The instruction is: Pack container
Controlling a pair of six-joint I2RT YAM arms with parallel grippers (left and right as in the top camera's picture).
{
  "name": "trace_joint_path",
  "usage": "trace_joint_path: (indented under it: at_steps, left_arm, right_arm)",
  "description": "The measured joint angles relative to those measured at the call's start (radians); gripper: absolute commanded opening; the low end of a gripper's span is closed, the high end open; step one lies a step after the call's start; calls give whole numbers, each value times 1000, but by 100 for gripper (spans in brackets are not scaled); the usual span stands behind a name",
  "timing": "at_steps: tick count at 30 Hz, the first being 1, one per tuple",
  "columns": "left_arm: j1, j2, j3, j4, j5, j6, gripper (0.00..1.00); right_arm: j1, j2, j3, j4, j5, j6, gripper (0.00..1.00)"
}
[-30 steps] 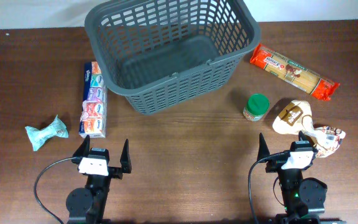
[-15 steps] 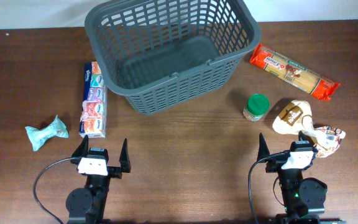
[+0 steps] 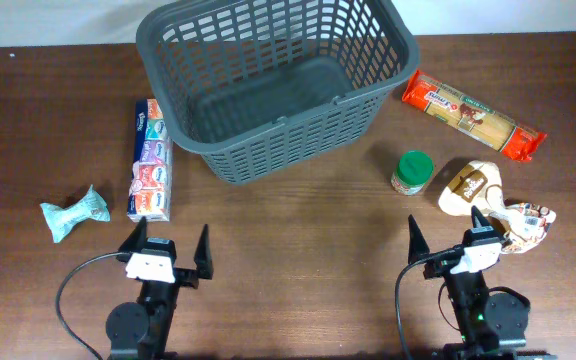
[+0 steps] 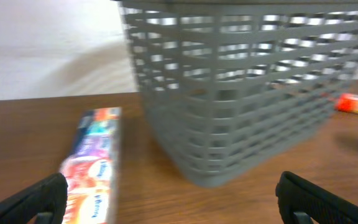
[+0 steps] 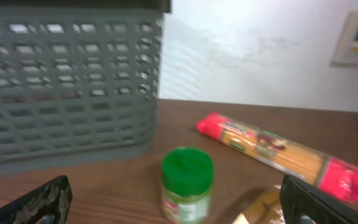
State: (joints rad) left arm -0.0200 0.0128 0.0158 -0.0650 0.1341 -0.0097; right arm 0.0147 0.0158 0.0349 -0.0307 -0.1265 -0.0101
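Note:
The dark grey slotted basket (image 3: 273,85) stands empty at the back middle; it fills the left wrist view (image 4: 241,87) and the left of the right wrist view (image 5: 61,87). My left gripper (image 3: 164,248) is open and empty at the front left, behind it the colourful long box (image 3: 149,160) (image 4: 92,165). My right gripper (image 3: 445,232) is open and empty at the front right, facing the green-lidded jar (image 3: 411,171) (image 5: 187,183). A red spaghetti packet (image 3: 473,115) (image 5: 278,152) lies at the back right.
A beige and brown bag (image 3: 471,187) and a printed pouch (image 3: 526,225) lie right of the jar, close to my right gripper. A teal wrapped packet (image 3: 73,212) lies at the far left. A white wall (image 5: 247,50) stands behind the table.
My right gripper has shifted slightly to the left and turned a little. The left arm and the objects have not moved.

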Motion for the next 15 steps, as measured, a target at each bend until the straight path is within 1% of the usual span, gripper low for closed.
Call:
trace_joint_path:
  at_steps: [4,7,9,11,12,15]
  left_arm:
    - [0,0,7,1,137,-71,99]
    - [0,0,16,1,242,-170,99]
    - [0,0,21,14,312,-251,99]
    - [0,-1,24,24,357,-299,99]
    - [0,-2,26,24,378,-324,99]
    - [0,-2,27,25,412,-363,99]
  right_arm:
    - [0,13,101,3,-23,14,99]
    - [0,67,235,-3,-39,24,99]
    - [0,142,365,-52,-55,31,99]
    - [0,222,480,-99,-82,33,99]
    - [0,286,557,-128,-117,34,99]
    - [0,421,706,-170,-251,37,99]
